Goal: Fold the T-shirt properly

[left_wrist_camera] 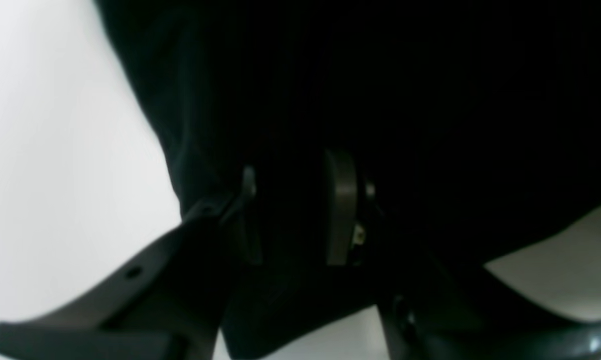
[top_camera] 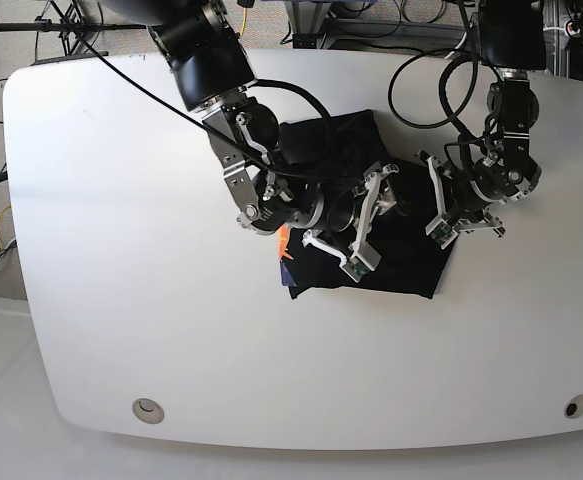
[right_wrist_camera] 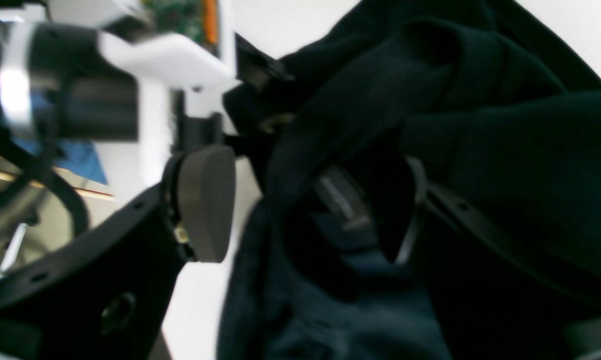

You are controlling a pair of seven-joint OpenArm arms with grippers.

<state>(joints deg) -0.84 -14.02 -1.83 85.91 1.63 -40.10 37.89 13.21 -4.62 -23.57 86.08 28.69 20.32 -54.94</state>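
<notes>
The black T-shirt lies bunched on the middle of the white table, with small orange and purple marks at its left edge. My right gripper hovers over the shirt's centre with its jaws spread wide. In the right wrist view the right gripper is open: one pad is bare, and cloth drapes over the other finger. My left gripper is at the shirt's right edge. The left wrist view shows the left gripper partly open over the black T-shirt.
Both arms reach in from the table's far side, trailing black cables. The other arm's white and black wrist sits close beside my right gripper. Two small round holes lie near the table's front edge.
</notes>
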